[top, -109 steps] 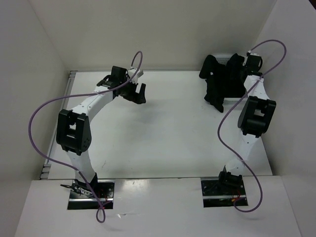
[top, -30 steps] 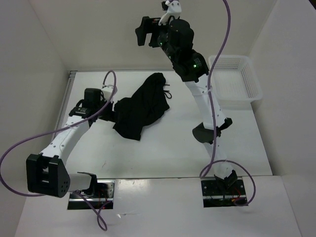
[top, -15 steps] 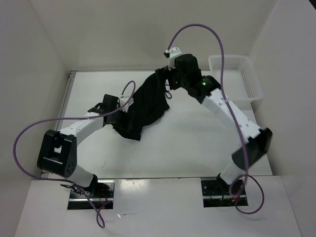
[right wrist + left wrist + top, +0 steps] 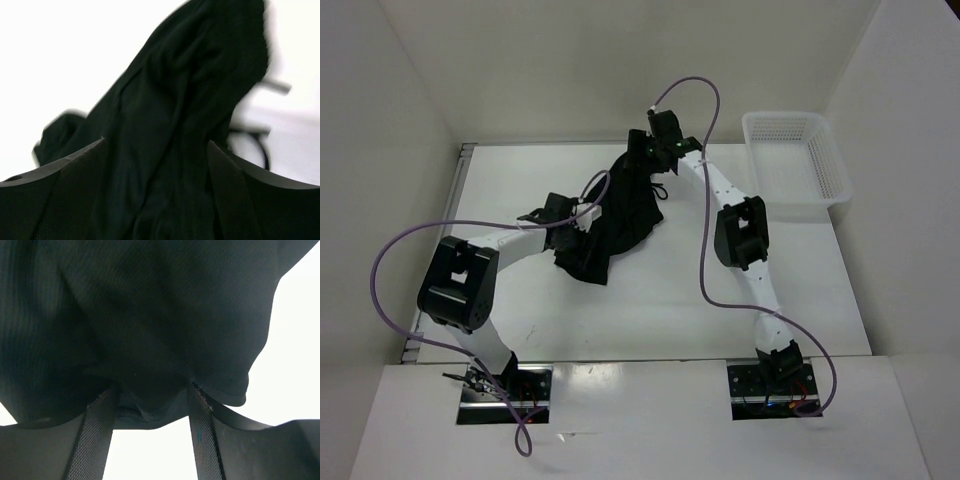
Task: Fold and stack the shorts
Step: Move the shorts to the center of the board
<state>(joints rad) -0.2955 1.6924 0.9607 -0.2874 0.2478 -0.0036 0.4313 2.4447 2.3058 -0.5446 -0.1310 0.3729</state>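
While crumpled black shorts point(image 4: 618, 215) lie on the white table point(image 4: 680, 290), two arms flank them.
Jaws apart, the left gripper point(image 4: 152, 392) and right gripper point(image 4: 156, 145) each straddle the fabric.

the shorts point(image 4: 616, 214) lay on the table point(image 4: 672, 300). right of the shorts stood the basket point(image 4: 792, 166). the left gripper point(image 4: 570, 225) was at their left, the right gripper point(image 4: 643, 157) behind.

The white table point(image 4: 670, 300) carries black shorts point(image 4: 615, 215), which lie crumpled in a long heap toward its far middle. A white mesh basket point(image 4: 790, 160) stands at the far right corner, well apart from the shorts.
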